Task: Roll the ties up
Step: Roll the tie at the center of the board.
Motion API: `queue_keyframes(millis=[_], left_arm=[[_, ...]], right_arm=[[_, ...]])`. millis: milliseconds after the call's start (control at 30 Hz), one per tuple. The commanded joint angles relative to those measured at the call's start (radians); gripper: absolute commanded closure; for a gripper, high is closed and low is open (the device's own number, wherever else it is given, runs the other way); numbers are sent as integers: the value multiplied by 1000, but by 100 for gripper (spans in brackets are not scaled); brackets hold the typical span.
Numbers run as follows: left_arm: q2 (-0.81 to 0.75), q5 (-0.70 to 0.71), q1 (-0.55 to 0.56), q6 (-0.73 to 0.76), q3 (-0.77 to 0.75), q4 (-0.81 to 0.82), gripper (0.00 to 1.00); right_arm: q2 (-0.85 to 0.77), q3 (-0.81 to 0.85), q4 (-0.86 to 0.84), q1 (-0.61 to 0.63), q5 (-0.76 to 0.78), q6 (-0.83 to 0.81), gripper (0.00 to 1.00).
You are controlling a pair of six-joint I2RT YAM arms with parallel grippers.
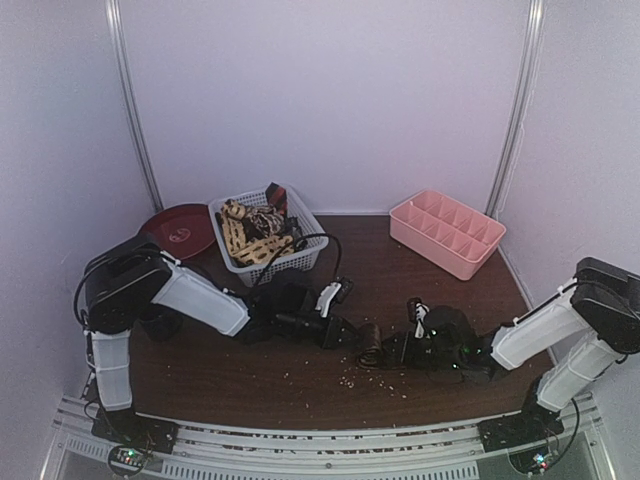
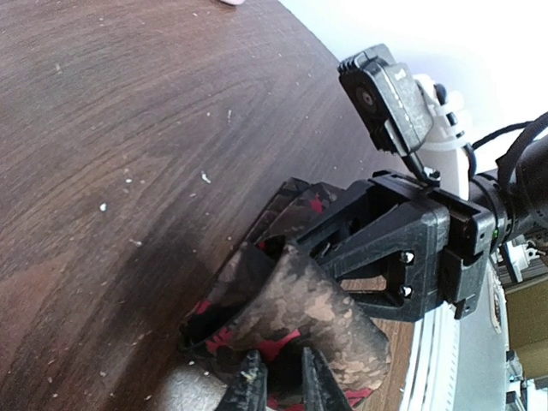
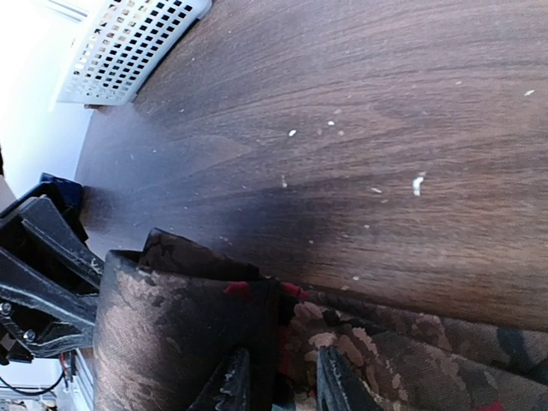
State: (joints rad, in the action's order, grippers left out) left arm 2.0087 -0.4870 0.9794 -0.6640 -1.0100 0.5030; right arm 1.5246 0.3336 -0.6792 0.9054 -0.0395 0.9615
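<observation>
A dark brown patterned tie with red lining [image 1: 371, 345] lies partly rolled on the table between my two grippers. In the left wrist view the tie [image 2: 317, 308] forms a loose roll, and my left gripper [image 2: 278, 387] is shut on a fold of it. In the right wrist view the tie [image 3: 171, 334] is bunched, and my right gripper [image 3: 280, 385] is open at its edge. From above, my left gripper [image 1: 350, 336] and right gripper [image 1: 393, 348] face each other across the roll. Several more ties [image 1: 255, 228], tan-and-cream and dark, fill the basket.
The white lattice basket [image 1: 300, 258] stands at the back left, also in the right wrist view [image 3: 128, 43]. A dark red plate [image 1: 178, 228] lies left of it. A pink divided tray [image 1: 447, 232] stands at the back right. Pale crumbs [image 1: 365, 378] dot the table near the front.
</observation>
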Motion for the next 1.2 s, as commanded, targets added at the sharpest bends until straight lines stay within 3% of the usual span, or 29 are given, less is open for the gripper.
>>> queue_keyframes(millis=[0,367,700,933,1167], left_arm=[[26,17,19,37,-38,-49,80],[44,37,27,56,-73,-101,74],[40,69,28,63,-76,-113,74],[24,70,28,66,-75,-116,74],[22,82,30,72,-79,-124,74]], right_arm=[[-59,-20,94,4,68,-33,71],[-96,-48,118,1,130,-48,71],[-9,0,24,3,-60,-59,71],[-34,-6,54,5,-79,-19,71],[-25,55,198,6,-77,-111,74]])
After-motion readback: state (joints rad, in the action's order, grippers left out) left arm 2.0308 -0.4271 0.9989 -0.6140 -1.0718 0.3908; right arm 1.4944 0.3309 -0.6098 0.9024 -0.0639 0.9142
